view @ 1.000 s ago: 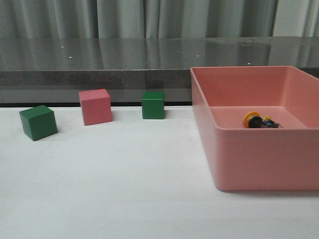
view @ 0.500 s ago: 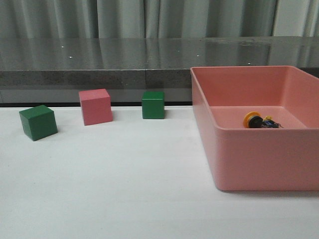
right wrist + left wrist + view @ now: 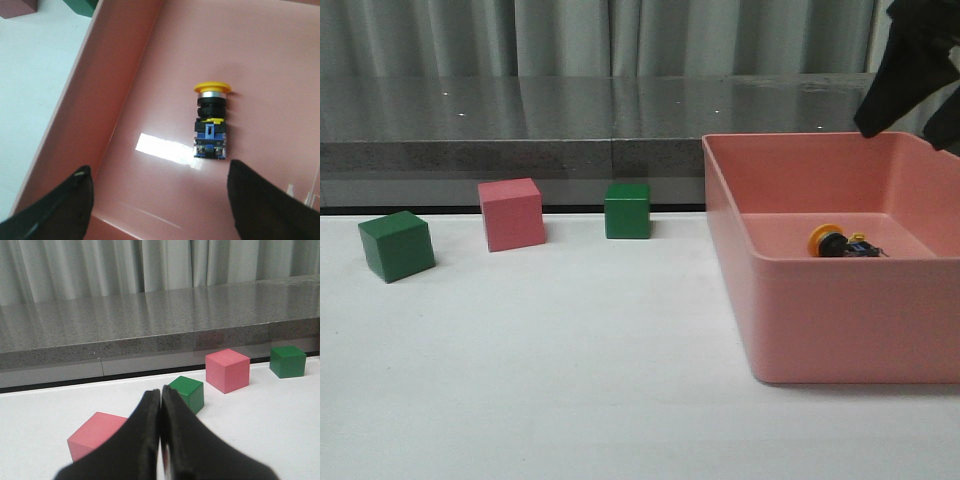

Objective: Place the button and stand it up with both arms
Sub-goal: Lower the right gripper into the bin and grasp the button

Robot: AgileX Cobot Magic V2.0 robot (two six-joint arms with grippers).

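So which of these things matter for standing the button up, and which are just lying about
Part of the job:
- button, lying on its side in the pink bin
- right gripper, jaws open above the bin
- left gripper, jaws shut

Just lying about:
- two green cubes
- pink cube
- another pink cube

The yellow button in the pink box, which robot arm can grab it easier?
Probably the right. The right gripper hangs open over the pink box, with the button lying on its side ahead of and below its fingers. The left gripper is shut, near the cubes.
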